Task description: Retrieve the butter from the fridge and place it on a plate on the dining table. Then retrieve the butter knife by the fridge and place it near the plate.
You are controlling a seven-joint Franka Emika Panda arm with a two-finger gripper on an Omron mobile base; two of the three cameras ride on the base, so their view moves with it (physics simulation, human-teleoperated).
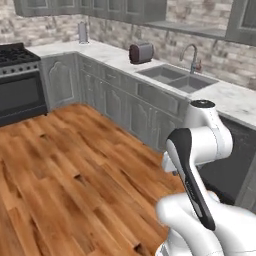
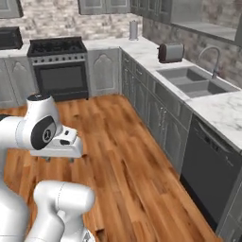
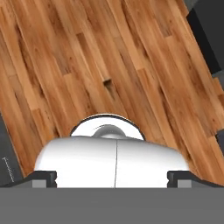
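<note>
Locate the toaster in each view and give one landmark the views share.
Left base view: the toaster stands on the counter at upper centre, left of the sink.
Right base view: the toaster is at upper right, on the counter just beyond the sink.
Hand view: not in it; wooden floor there.
Shared landmark: the stove.

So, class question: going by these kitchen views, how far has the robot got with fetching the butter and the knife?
Nothing looks done yet. The gripper stands open and holds nothing, pointing down at bare wooden floor. Ahead lie the stove, toaster and sink. Everything is left: reaching the fridge, putting butter on the plate, then setting the knife beside it.
</note>
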